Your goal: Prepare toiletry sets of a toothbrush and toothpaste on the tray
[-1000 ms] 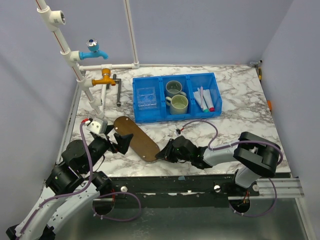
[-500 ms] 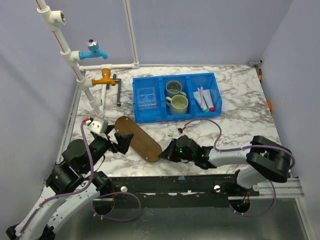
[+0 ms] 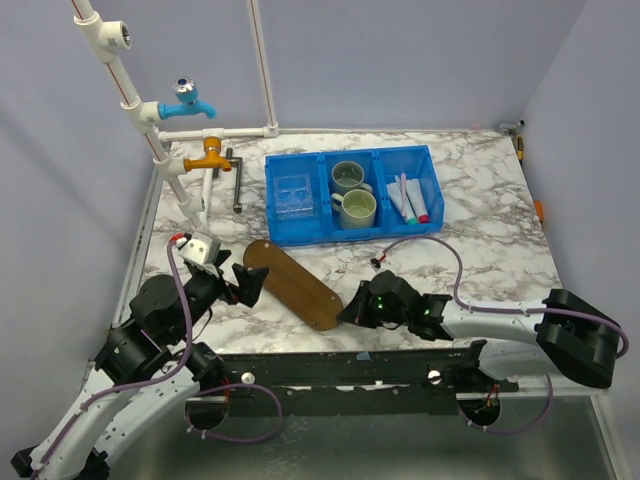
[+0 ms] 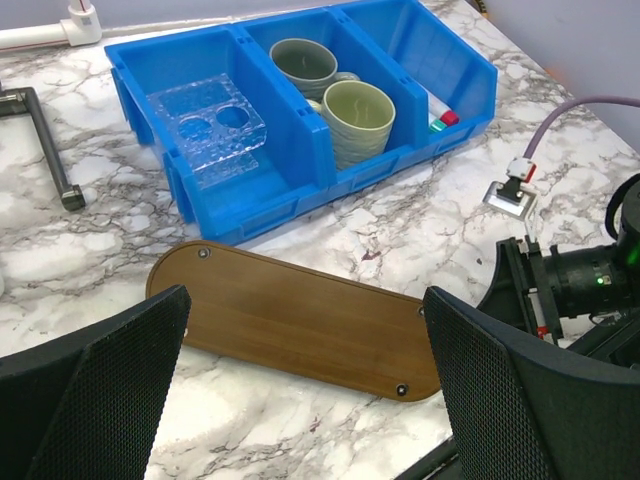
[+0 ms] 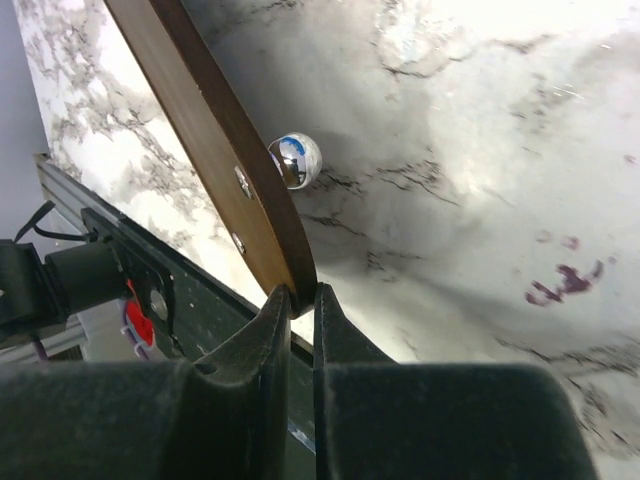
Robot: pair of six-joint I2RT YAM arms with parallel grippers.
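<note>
Your left hand (image 3: 247, 281) stands wide open near the left end of the tray (image 3: 295, 283). The tray lies slantwise on the bench (image 3: 500, 230), in front of the blue bin (image 3: 350, 232). Your right hand (image 5: 300, 293) is narrowed down, pinching the rim of the tray's right end. The toothbrushes and tubes (image 3: 408, 198) lie in the bin's right compartment.

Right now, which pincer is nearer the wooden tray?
Right. The right pincer grips the tray at its near end; the left pincer hangs open beside its far-left end.
</note>
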